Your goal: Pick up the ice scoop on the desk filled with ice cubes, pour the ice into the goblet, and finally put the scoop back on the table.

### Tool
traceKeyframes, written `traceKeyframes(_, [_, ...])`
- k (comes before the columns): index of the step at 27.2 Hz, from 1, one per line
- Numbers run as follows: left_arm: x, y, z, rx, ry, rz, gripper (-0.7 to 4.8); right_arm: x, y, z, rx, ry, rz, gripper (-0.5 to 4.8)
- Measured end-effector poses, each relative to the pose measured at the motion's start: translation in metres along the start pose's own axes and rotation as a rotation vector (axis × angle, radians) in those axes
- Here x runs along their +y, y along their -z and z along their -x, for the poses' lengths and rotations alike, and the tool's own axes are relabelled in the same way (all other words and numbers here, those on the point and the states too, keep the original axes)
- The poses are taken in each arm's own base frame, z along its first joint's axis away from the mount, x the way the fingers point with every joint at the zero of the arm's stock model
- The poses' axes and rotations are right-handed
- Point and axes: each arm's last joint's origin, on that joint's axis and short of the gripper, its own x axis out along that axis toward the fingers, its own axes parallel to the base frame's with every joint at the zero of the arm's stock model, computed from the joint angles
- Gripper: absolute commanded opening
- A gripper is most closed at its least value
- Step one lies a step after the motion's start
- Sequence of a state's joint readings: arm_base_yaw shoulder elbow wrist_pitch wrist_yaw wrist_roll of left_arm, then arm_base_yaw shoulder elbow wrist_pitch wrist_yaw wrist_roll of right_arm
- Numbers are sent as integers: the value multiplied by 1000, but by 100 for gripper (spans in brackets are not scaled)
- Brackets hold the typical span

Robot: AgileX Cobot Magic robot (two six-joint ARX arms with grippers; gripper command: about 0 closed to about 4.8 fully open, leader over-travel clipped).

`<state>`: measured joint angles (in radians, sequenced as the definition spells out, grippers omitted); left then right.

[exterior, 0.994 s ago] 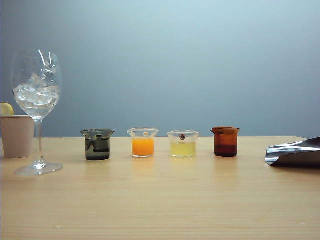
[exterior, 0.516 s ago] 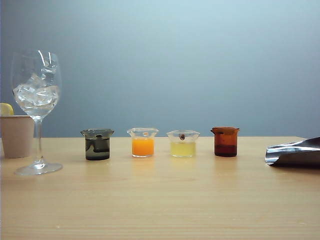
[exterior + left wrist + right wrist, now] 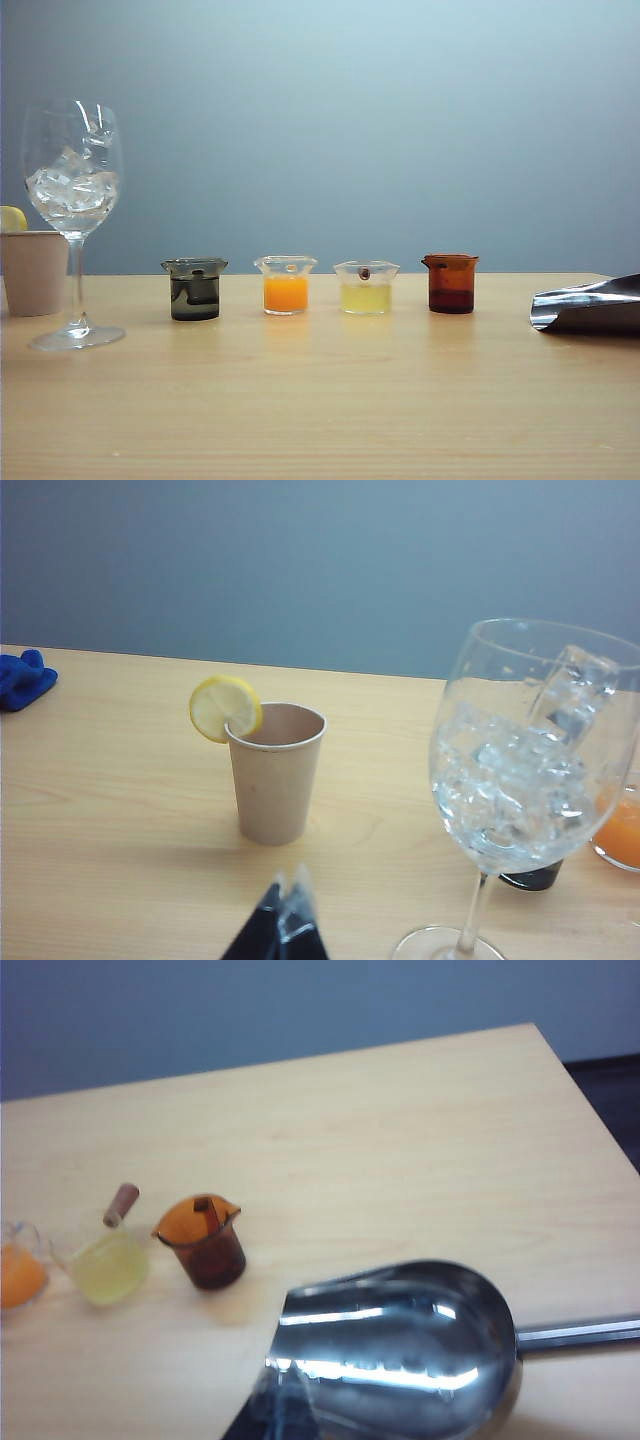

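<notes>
The goblet (image 3: 73, 200) stands at the far left of the desk (image 3: 330, 400), its bowl holding ice cubes (image 3: 72, 187). In the left wrist view the goblet (image 3: 535, 750) and its ice cubes (image 3: 505, 790) are close, just beside my left gripper (image 3: 285, 885), which is shut and empty. The shiny ice scoop (image 3: 590, 308) lies on the table at the far right. In the right wrist view the ice scoop (image 3: 400, 1345) rests with its handle (image 3: 580, 1333) pointing right; no ice shows on it. My right gripper (image 3: 285, 1385) is shut, its tips higher than the scoop, holding nothing. Neither gripper shows in the exterior view.
A beige paper cup (image 3: 273, 770) with a lemon slice (image 3: 226, 708) stands behind the goblet. Several small beakers stand in a row: dark (image 3: 195, 290), orange (image 3: 286, 286), yellow (image 3: 366, 288), amber (image 3: 451, 284). A blue cloth (image 3: 22, 677) lies far off. The table edge (image 3: 585, 1090) is near the scoop.
</notes>
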<state>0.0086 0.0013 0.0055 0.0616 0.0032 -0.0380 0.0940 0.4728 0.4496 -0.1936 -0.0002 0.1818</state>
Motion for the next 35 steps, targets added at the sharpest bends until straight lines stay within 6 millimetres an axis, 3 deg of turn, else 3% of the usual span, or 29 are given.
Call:
traceKeyframes(7, [0, 0, 0, 6, -1, 0, -4, -12, 57, 0, -105, 15, 81, -1])
traceKeyframes(12, [0, 0, 0, 5, -3, 0, -3, -17, 68, 12, -223, 37, 98, -1])
traceKeyframes(18, [0, 0, 0, 6, -4, 0, -3, -23, 87, 4, -198, 63, 94, -1])
traceKeyframes(35, [0, 0, 0, 6, -4, 0, -3, -24, 88, 3, -254, 54, 69, -1])
